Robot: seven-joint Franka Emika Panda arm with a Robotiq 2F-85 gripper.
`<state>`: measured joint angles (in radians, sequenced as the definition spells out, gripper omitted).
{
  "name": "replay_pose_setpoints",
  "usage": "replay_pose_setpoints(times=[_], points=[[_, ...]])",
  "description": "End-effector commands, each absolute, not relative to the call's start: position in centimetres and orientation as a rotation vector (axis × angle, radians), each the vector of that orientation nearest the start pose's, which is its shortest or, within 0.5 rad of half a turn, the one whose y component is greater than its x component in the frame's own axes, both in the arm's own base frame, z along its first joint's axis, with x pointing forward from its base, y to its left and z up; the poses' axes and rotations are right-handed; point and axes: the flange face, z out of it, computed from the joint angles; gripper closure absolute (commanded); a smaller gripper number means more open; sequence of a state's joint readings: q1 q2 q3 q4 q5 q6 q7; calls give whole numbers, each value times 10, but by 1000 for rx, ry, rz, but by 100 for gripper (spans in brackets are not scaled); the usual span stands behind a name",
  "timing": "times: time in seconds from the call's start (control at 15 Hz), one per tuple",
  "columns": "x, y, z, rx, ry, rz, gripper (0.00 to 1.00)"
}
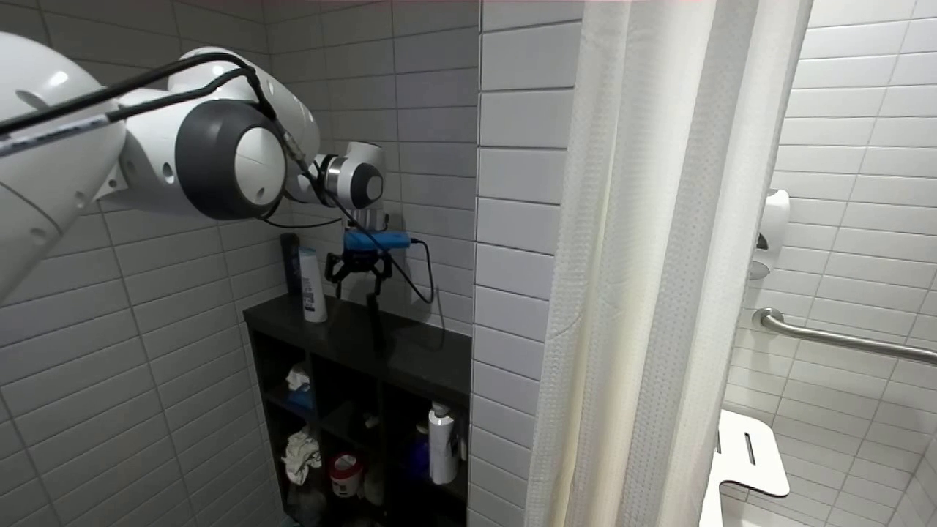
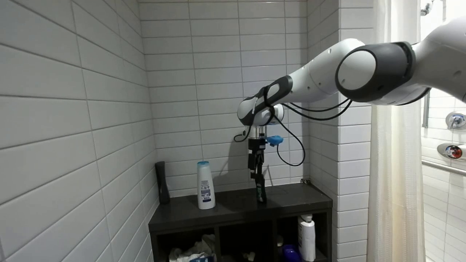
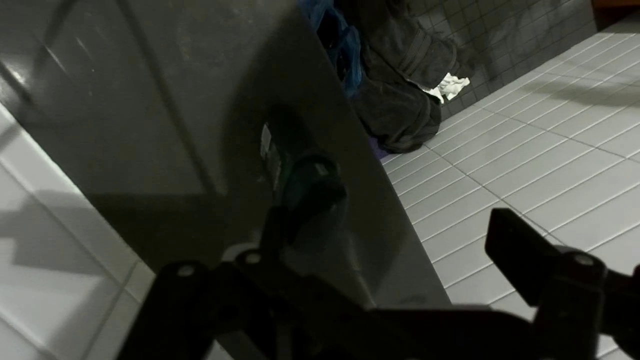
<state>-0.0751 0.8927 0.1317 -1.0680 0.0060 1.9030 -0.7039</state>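
My gripper (image 1: 358, 290) points down over the dark shelf top (image 1: 424, 348), its jaws wide apart with nothing gripped between them. A slim dark bottle (image 2: 261, 191) with a green label stands upright on the shelf top, beneath the gripper. In the wrist view this bottle (image 3: 300, 165) is close by the left finger (image 3: 272, 230); whether they touch I cannot tell. The right finger (image 3: 520, 250) stands far off to the side. A white bottle with a blue cap (image 2: 206, 187) is upright to the left, and a black bottle (image 2: 162, 183) stands in the corner, in both exterior views.
Tiled walls (image 2: 225, 109) close in behind and beside the shelf. The compartments below hold a white bottle (image 1: 442, 446), a purple container (image 2: 290, 253), crumpled cloths (image 1: 301, 455) and a red-and-white tub (image 1: 346, 474). A pale curtain (image 1: 644, 256) hangs to the right. The arm's cable loops beside the wrist.
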Motion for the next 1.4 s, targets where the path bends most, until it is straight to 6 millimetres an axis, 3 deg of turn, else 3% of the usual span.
replay_pose_setpoints(times=[0.0, 1.33], points=[[769, 13, 292, -2865, -964, 61, 0], [770, 21, 296, -2863, -693, 160, 0]])
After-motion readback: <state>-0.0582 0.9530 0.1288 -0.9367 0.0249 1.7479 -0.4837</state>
